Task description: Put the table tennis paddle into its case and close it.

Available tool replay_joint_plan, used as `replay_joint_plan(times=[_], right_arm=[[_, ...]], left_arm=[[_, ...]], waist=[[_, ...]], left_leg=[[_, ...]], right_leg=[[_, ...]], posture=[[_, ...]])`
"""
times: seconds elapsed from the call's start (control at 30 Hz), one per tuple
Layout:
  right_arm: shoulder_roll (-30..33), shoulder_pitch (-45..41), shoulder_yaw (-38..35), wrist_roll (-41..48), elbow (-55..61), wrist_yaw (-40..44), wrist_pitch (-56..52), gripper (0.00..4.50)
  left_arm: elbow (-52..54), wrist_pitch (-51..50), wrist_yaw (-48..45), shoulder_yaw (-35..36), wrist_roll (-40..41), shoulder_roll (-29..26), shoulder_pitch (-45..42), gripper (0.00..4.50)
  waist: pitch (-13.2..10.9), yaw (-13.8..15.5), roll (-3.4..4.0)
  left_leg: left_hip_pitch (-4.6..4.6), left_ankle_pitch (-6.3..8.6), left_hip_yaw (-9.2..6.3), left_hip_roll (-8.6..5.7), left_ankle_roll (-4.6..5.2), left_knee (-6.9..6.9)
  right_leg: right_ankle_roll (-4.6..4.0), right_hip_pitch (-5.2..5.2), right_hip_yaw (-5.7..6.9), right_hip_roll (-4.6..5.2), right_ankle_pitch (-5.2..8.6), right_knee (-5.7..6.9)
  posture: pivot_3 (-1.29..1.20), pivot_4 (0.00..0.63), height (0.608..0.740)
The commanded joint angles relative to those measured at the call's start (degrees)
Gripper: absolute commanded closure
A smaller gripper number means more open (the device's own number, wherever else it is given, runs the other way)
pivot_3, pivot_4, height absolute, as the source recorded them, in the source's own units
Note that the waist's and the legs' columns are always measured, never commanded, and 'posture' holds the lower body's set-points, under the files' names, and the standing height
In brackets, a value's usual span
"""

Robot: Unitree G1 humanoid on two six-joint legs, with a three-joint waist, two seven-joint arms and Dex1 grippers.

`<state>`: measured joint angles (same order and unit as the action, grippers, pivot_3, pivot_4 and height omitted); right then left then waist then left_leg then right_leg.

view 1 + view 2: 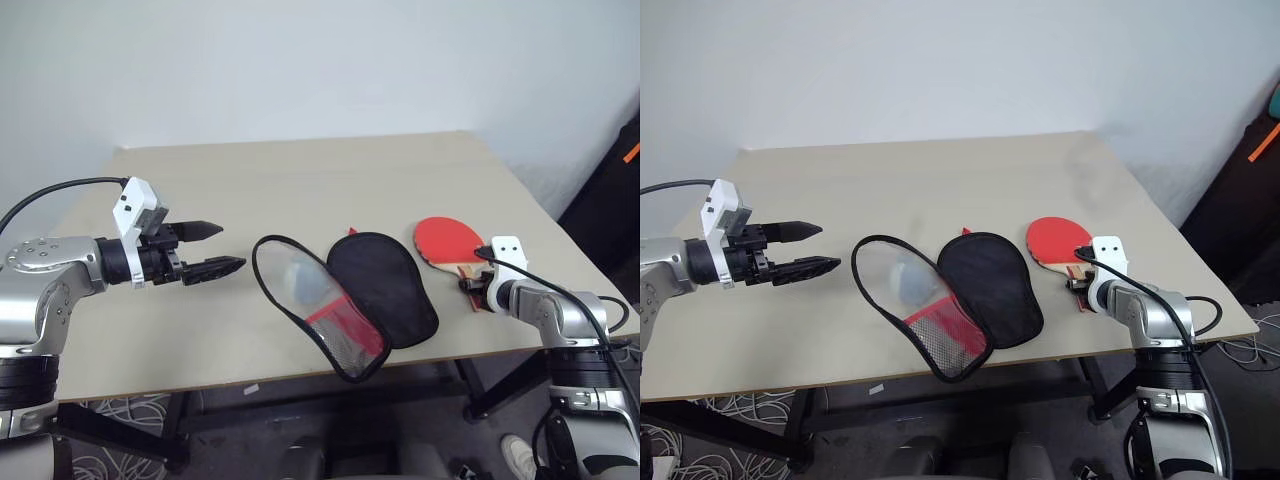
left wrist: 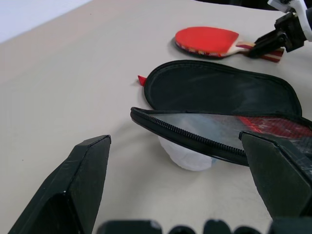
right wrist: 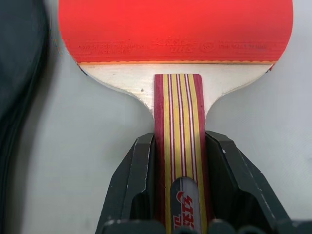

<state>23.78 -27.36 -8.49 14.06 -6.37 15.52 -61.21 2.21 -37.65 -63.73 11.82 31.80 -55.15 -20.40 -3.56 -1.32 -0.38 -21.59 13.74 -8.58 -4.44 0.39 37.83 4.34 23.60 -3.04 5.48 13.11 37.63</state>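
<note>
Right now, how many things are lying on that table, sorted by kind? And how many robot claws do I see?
Table tennis paddle: 1, its handle between the right gripper's fingers.
Case: 1, lying open beside the paddle.
Pale object: 1, under the case's raised flap.
Grippers: 2, the left gripper open above the table.
Total: 5.

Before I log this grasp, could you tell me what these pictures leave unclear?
- Tip of the table tennis paddle's red face: cut off by the edge of the right wrist view.
- End of its handle: hidden between the fingers of the right gripper, which is clamped on the handle.
- The pale object on the table: partly covered by the raised flap; unidentifiable.
- Printing on the handle badge: partly cut off in the right wrist view.
- Left gripper: open, holding nothing.
</note>
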Motion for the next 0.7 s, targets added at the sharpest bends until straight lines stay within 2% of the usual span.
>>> replay_joint_plan(times=[0.03,0.23,0.37,0.7], right_arm=[[-1.36,-3.87,-1.25,1.77,6.51,-0.26,1.08,3.38],[-4.12,-3.37,3.44,4.30,16.40,1.09,-5.00,3.38],[-8.73,-2.70,5.80,5.59,22.99,-1.02,-10.82,3.38],[-14.54,3.20,10.05,5.16,27.83,-4.13,-16.12,3.38]], left_arm=[[0.65,0.49,0.34,0.33,-0.09,0.12,-0.41,0.00],[0.67,0.34,0.25,0.28,-0.22,0.28,-0.37,0.00],[0.79,0.08,0.28,0.31,-0.27,0.26,-0.21,0.00],[1.15,-0.69,0.48,0.42,-0.16,0.09,0.15,0.00]], waist=[[-0.01,-0.04,0.02],[-0.01,-0.20,0.03],[-0.01,-0.20,0.04],[-0.02,0.01,0.05]], left_leg=[[-0.01,0.00,0.01,0.00,0.00,-0.02],[-0.02,0.05,0.00,0.12,-0.07,-0.03],[-0.02,0.05,0.00,0.19,-0.08,-0.03],[-0.02,0.08,0.00,0.24,-0.14,-0.03]], right_leg=[[0.00,0.02,-0.02,-0.01,0.00,0.00],[-0.04,0.08,-0.10,-0.25,-0.01,-0.01],[-0.06,0.10,-0.11,-0.34,-0.02,0.00],[-0.11,0.17,-0.14,-0.44,-0.05,0.01]], posture=[[0.00,0.000,0.698],[0.00,0.000,0.698],[0.00,0.000,0.698],[0.00,0.000,0.698]])
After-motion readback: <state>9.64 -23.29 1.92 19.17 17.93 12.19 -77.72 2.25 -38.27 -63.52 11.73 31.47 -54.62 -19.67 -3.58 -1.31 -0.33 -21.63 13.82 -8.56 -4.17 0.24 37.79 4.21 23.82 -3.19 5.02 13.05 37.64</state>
